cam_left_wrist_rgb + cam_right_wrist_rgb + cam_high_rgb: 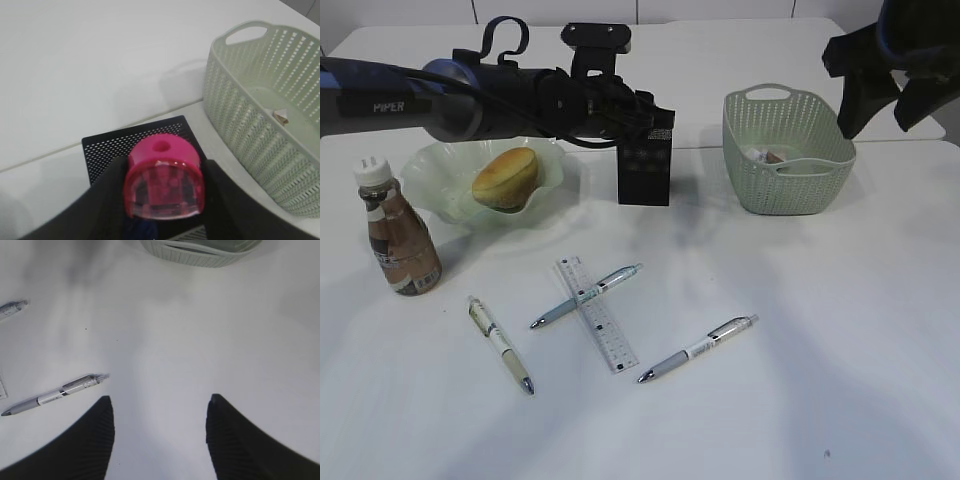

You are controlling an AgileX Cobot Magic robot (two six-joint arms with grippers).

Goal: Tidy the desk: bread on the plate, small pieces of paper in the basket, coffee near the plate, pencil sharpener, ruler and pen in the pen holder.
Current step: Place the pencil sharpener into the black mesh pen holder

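Note:
My left gripper is shut on a pink pencil sharpener with a clear front, right above the open top of the black mesh pen holder. The bread lies in the pale green plate. The coffee stands upright just left of the plate. The clear ruler lies flat mid-desk, with one pen across it and two more pens beside it. My right gripper hangs open and empty, high at the right.
The sage-green basket stands right of the pen holder, with a small piece of paper inside. In the right wrist view a pen lies left of the fingers and the basket sits at the top edge.

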